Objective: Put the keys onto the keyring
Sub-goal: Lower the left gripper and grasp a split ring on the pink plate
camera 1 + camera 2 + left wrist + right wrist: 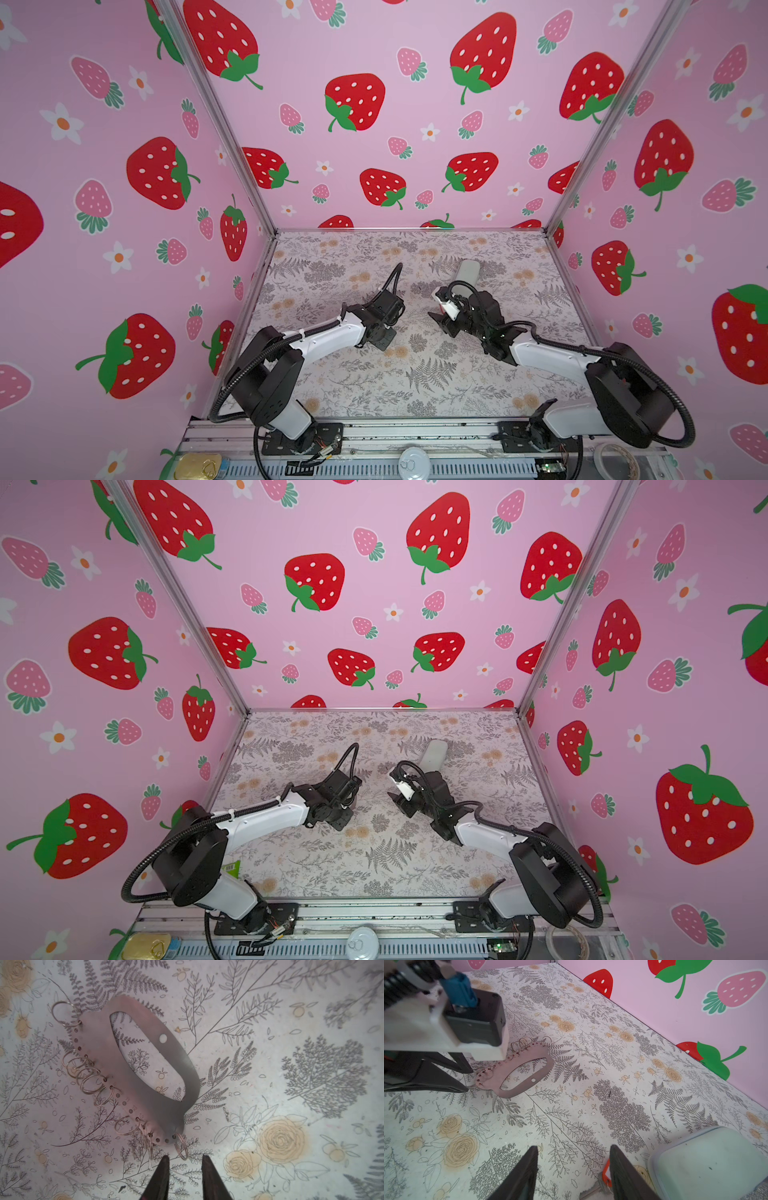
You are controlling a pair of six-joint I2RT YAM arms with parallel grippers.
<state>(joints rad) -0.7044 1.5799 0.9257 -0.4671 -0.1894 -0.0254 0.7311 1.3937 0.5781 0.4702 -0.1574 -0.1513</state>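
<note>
Floral table paper bears the keyring flat, low and left of centre in both top views, beneath the left gripper. Its empty jaws stand apart at an end ring (probably to pinch it steady). Likewise parted and empty, the right gripper hangs just beside the key near the green case, seemingly ready to lift it.

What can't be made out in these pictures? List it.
Key: right wrist view, mostly behind a finger of the right hand and cut by the picture's edge; only parts of its red tag and metal show. Only a small red patch by the right gripper in the top left view; not found in the top right view.
Green case: right wrist view, cut by the edge.
Keyring: left wrist view, numbers by its holes too blurred to read.
</note>
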